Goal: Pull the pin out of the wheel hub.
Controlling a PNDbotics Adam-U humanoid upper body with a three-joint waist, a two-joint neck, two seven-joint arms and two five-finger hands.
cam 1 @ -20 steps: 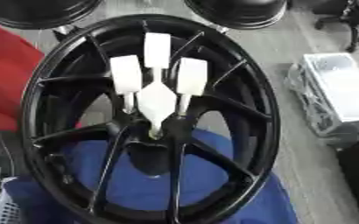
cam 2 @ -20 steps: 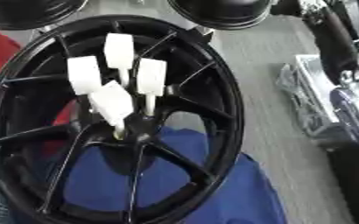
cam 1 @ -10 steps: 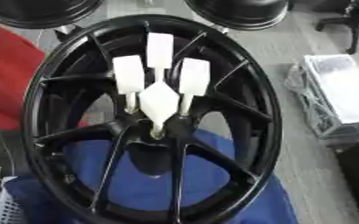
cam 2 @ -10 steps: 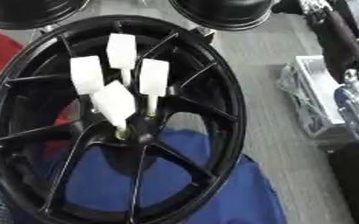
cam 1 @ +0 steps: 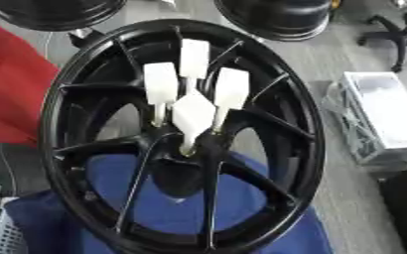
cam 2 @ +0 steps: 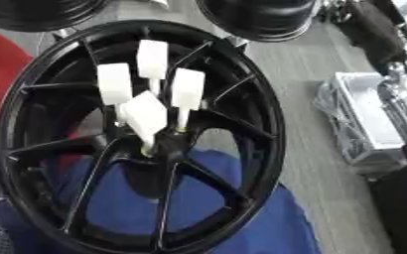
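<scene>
The black spoked alloy wheel hub [cam 1: 181,139] stands tilted on a blue cloth [cam 1: 181,208], with four white flat-headed pins [cam 1: 193,115] seated around its centre. Neither hand is at the pins, so nothing looks pulled yet.

Only a small part of the robot body shows, at the far right edge of the right eye view. A black, rounded arm segment with a matt casing [cam 2: 372,22] runs along the upper right corner. Below it sits a silver, metallic joint piece [cam 2: 398,74] with pale, glossy highlights. Its exact shape cannot be made out. No cables, screws or markings can be distinguished on either part.
</scene>
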